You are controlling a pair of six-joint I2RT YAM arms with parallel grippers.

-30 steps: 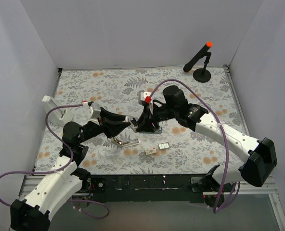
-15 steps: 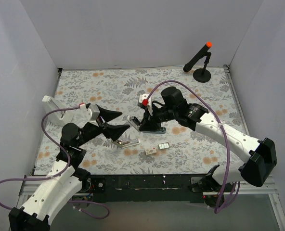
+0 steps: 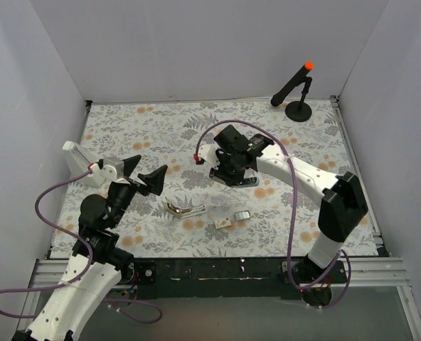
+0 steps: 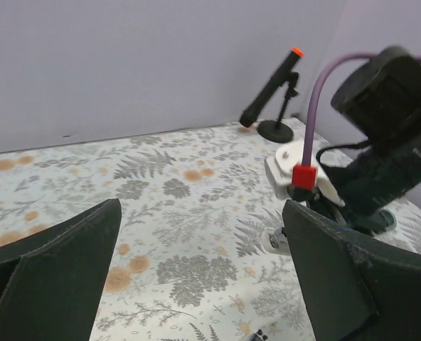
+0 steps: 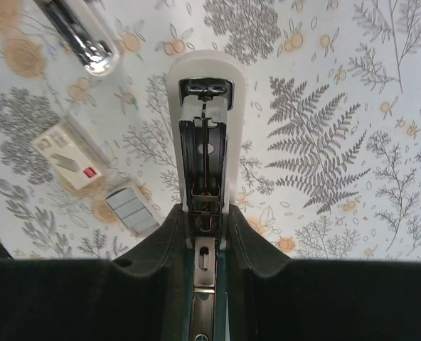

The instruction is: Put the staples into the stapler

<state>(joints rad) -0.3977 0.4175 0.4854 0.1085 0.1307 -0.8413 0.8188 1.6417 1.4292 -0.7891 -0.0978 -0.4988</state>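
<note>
My right gripper [image 3: 225, 168] [image 5: 205, 213] is shut on the stapler [image 3: 237, 179] [image 5: 205, 135] near the table's middle. In the right wrist view the stapler's white cover stands open, its dark inner channel facing me between the fingers. The staples [image 3: 242, 214] [image 5: 131, 210] lie in their small tray on the cloth in front of the stapler. Their beige box [image 3: 225, 222] [image 5: 69, 157] lies beside the tray. My left gripper [image 3: 143, 172] [image 4: 200, 234] hangs wide open and empty above the left part of the table. It is well apart from the stapler's end [image 4: 277, 241].
A chrome metal piece [image 3: 185, 209] [image 5: 83, 37] lies on the floral cloth left of the staples. A black stand with an orange tip [image 3: 296, 88] [image 4: 275, 96] is at the back right. White walls enclose the table on three sides.
My left gripper has opened wide, let go of the stapler and drawn back to the left. The right gripper has turned and carried the stapler slightly back and to the right.
</note>
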